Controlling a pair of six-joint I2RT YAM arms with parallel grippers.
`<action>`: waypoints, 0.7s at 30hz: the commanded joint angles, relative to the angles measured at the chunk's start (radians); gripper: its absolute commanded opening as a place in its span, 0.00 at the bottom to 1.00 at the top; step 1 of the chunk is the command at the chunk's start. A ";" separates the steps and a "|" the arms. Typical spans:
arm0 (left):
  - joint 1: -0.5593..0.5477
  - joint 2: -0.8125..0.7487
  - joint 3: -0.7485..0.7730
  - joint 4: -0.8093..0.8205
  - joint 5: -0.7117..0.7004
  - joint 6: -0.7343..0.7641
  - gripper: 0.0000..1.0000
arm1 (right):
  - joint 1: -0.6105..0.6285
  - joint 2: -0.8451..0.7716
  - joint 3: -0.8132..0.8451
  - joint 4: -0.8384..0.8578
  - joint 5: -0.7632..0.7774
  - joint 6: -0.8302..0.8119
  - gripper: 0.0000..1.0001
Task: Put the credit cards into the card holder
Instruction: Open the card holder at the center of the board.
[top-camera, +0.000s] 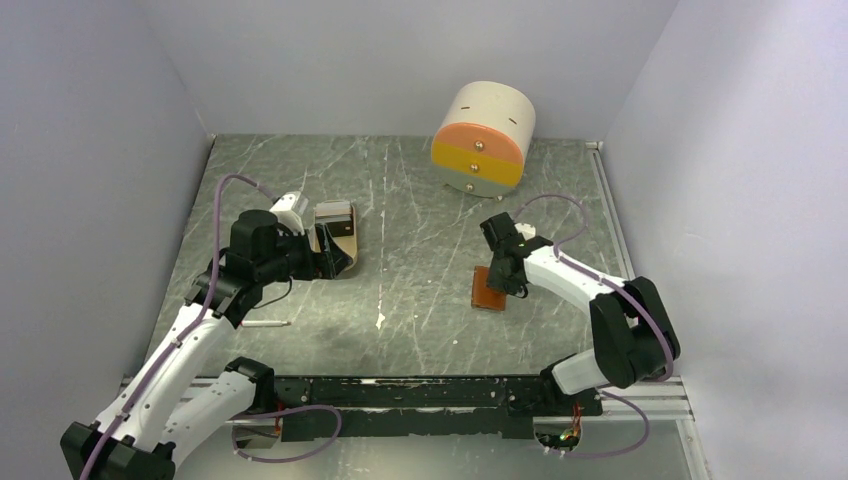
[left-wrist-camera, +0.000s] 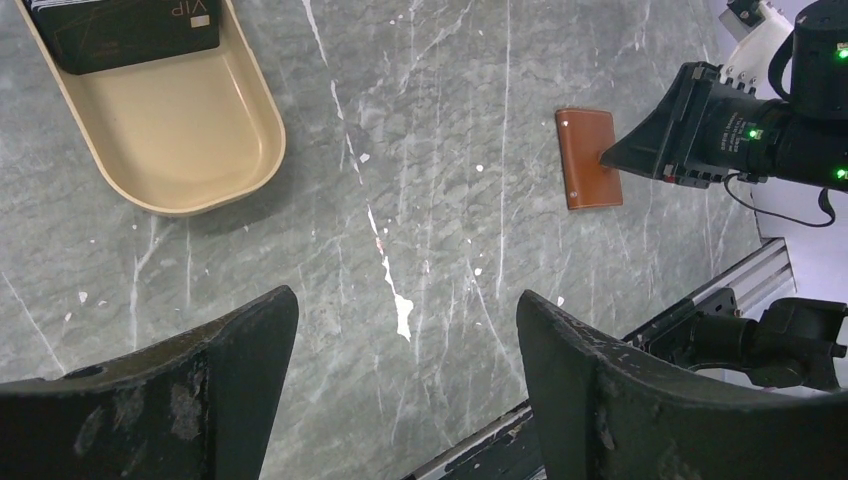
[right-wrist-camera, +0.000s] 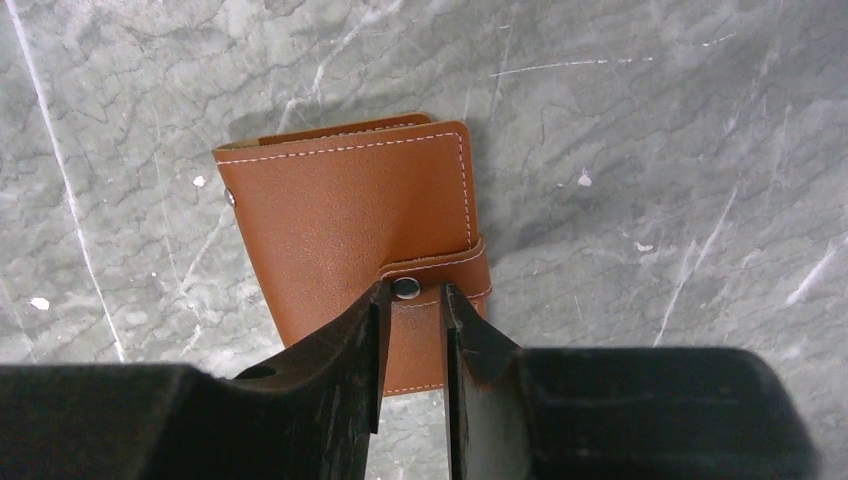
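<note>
So the right gripper (right-wrist-camera: 412, 300) is squeezed down to a slit straddling the snap tab (right-wrist-camera: 435, 272) of the tan card holder (right-wrist-camera: 340, 210). The holder lies flat right under it, long axis running away from the fingers. Can't tell if it's actually biting. The left gripper (left-wrist-camera: 405, 310) hangs wide open and empty, nearer the beige tray (left-wrist-camera: 200, 150) with the credit cards (left-wrist-camera: 120, 35) at its far end. The top card reads "VIP".

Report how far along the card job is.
Done: nothing yet; the cards sit in the tray and the card holder is closed. In hand: right gripper narrowed around its snap tab; left gripper open, holding nothing. Left: unsnap, open it, move the cards in.
</note>
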 joint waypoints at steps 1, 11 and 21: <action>0.008 -0.004 -0.008 0.006 -0.022 -0.023 0.84 | -0.002 0.019 -0.012 0.029 0.001 -0.007 0.27; 0.008 0.036 -0.005 0.006 -0.009 -0.059 0.79 | 0.031 -0.004 0.014 0.044 0.039 -0.072 0.00; 0.008 0.043 0.005 0.007 -0.003 -0.069 0.79 | 0.050 0.008 0.038 -0.007 0.103 -0.056 0.31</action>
